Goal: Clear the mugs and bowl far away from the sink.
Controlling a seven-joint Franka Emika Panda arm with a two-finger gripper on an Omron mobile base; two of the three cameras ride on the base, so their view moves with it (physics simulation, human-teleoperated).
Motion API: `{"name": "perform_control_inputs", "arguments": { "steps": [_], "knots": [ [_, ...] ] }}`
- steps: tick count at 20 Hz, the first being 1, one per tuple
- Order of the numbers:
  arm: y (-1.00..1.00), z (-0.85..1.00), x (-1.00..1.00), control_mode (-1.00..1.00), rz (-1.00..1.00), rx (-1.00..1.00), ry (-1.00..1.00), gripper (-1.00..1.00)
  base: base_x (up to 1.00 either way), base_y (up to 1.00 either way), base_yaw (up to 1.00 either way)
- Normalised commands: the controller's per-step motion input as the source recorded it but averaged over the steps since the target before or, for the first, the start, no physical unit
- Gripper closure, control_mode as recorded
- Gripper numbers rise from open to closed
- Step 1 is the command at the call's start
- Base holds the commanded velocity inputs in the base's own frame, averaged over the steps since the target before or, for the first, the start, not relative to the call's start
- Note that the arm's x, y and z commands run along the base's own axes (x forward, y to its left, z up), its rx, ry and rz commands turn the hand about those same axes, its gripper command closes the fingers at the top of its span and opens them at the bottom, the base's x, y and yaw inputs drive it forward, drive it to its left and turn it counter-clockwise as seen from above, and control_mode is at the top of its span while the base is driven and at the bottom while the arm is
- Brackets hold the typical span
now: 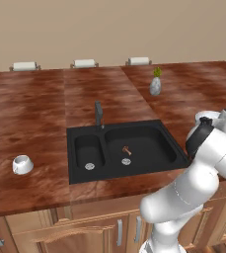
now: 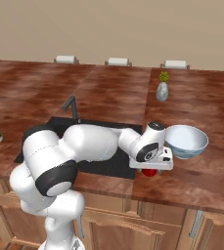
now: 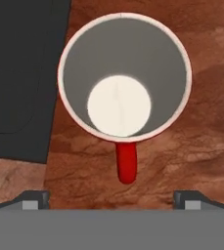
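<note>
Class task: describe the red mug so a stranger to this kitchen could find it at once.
Start at the black sink and go to its right edge. On the wooden counter there, under the claw, stands the red mug; unlike the wide pale bowl beside it, it is small, red-handled, white-rimmed.

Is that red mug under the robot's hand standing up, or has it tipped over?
Upright. The hand view looks straight down into the red mug: round rim, pale bottom inside, handle sticking out sideways over the counter.

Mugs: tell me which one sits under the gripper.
The red mug, right beneath the open gripper beside the sink. The white mug sits far off, left of the sink.
</note>
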Motion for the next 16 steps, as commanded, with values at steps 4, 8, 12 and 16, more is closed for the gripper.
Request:
{"name": "perform_control_inputs", "arguments": {
  "steps": [4,8,12,16],
  "knots": [
    [0.0,-0.15,0.05,-1.0,0.03,0.0,-0.01,-1.0,0.0,0.0,0.0],
    [-0.01,-0.11,0.09,-1.0,0.05,0.03,0.0,-1.0,0.0,0.0,0.0],
    [0.0,-0.14,0.16,-1.0,0.07,0.07,0.0,-1.0,0.0,0.0,0.0],
    [0.0,-0.15,0.11,-1.0,0.11,0.09,0.0,-1.0,0.0,0.0,0.0]
  ]
}}
